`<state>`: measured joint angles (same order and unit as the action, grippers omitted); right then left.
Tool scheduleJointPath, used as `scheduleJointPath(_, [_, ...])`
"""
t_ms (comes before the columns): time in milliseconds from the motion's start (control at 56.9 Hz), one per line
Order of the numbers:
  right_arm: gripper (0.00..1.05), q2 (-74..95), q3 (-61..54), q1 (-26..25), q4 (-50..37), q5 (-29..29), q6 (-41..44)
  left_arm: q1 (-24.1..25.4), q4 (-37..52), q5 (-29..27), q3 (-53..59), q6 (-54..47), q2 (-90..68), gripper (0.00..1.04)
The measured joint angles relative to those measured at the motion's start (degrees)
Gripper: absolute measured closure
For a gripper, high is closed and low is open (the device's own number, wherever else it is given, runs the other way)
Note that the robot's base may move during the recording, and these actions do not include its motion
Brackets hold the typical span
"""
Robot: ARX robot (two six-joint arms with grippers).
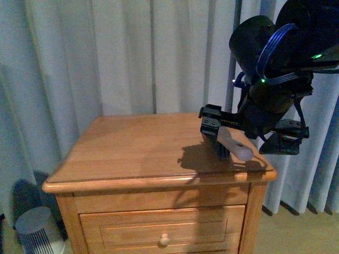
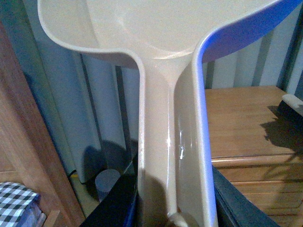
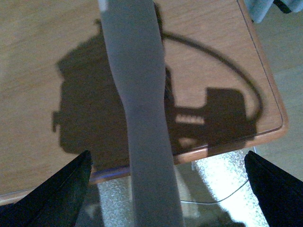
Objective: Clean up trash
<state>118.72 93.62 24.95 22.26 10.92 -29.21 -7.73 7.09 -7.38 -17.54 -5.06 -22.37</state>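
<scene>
Your right gripper (image 1: 249, 132) hung at the right of the front view, over the near right corner of the counter (image 1: 132, 143), with the brush (image 1: 233, 145) under it; the dark bristles sat low, close to the wood, and the pale handle pointed toward the lower right of the frame, out past the counter's edge; that was the brush's long axis, slantwise across the corner; in the right wrist view the handle ran up the middle while the two dark fingers showed at the lower corners, apart from it, so you could not tell from these pictures whether that gripper was clamped or slack; your left gripper (image 2: 175, 208) was closed on the handle of the dustpan (image 2: 165, 47), its dark parts hugging the handle at the bottom of the left wrist view, the beige pan filling the top; the counter lay at the right of that frame, so the pan was off to the side of it, not over it; the trash, the crumpled paper wad, showed in none of the three views; no wad was to be seen on the stretch of wood in sight, nor in the part of the pan the camera caught; so which way it lay from either gripper could not be told; judging by position alone, your right arm was the nearer to the counter top, and the next move probably depended on finding the wad first, then bringing the pan's lip to the counter's edge opposite the bristles; the risk was sweeping blind; a checked pillow (image 2: 16, 201) sat at the lower left of the left wrist view
</scene>
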Motion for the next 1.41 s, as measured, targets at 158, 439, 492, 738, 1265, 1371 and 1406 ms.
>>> scheduleJointPath(158, [0.42, 1.36, 0.22, 0.72, 0.15, -0.04, -0.92, 0.00, 0.00, 0.02, 0.00, 0.00, 0.00, 0.78])
scheduleJointPath(439, [0.83, 1.68, 0.09, 0.83, -0.09, 0.00, -1.20, 0.00, 0.00, 0.00, 0.00, 0.00, 0.00, 0.78])
scheduleJointPath(492, [0.83, 1.68, -0.09, 0.81, -0.20, -0.17, -1.20, 0.00, 0.00, 0.00, 0.00, 0.00, 0.00, 0.78])
scheduleJointPath(738, [0.84, -1.88, -5.07, 0.83, -6.60, 4.46, 2.99, 0.00, 0.00, 0.00, 0.00, 0.00, 0.00, 0.78])
scheduleJointPath(1265, [0.84, -51.67, -47.84, 0.55, -30.18, 15.54, 20.33, 0.00, 0.00, 0.02, 0.00, 0.00, 0.00, 0.78])
scheduleJointPath(1371, [0.84, -64.63, -56.11, 1.92, -25.33, 17.07, 20.98, 0.00, 0.00, 0.02, 0.00, 0.00, 0.00, 0.78])
scheduleJointPath(1406, [0.84, -68.59, -57.92, 2.45, -23.43, 17.68, 21.07, 0.00, 0.00, 0.02, 0.00, 0.00, 0.00, 0.78])
